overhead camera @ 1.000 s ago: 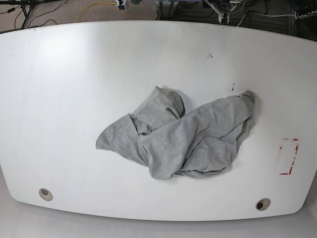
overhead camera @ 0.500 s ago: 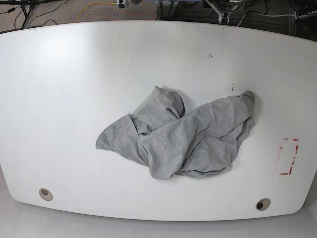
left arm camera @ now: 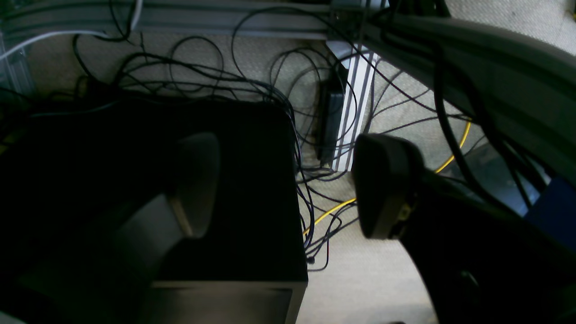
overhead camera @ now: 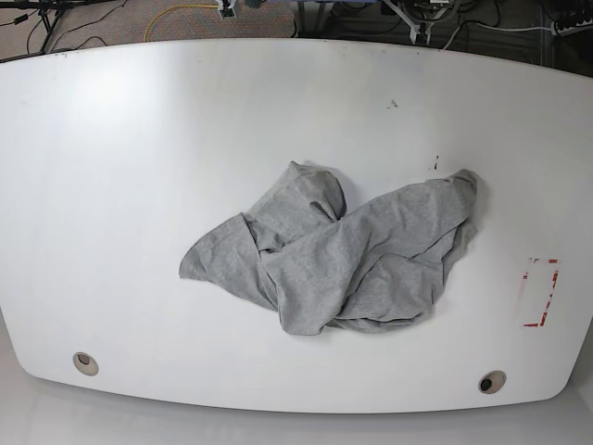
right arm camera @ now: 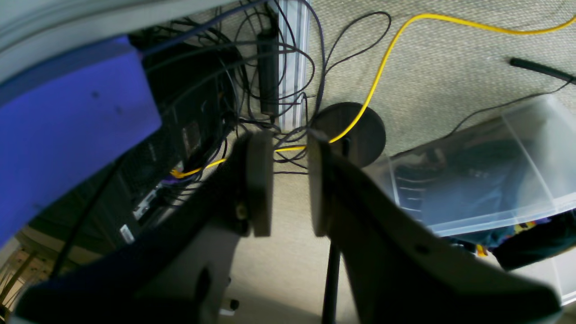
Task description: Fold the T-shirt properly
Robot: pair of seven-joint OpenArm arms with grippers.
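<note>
The heather-grey T-shirt [overhead camera: 343, 255] lies crumpled in a heap right of the middle of the white table [overhead camera: 139, 185]. No lettering shows on it. Only the gripper tips appear at the top edge of the base view. In the left wrist view my left gripper [left arm camera: 288, 180] hangs over the floor beside the table, its jaws wide apart and empty. In the right wrist view my right gripper [right arm camera: 289, 180] also hangs over the floor. Its two pads [right arm camera: 260, 180] stand a narrow gap apart with nothing between them. The T-shirt shows in neither wrist view.
A red-marked rectangle [overhead camera: 539, 292] sits near the table's right edge. Two round grommet holes [overhead camera: 85, 362] [overhead camera: 492, 381] are at the front corners. On the floor are tangled cables, a dark box [left arm camera: 252, 189], a yellow cable [right arm camera: 382, 58] and a clear plastic bin [right arm camera: 486, 171].
</note>
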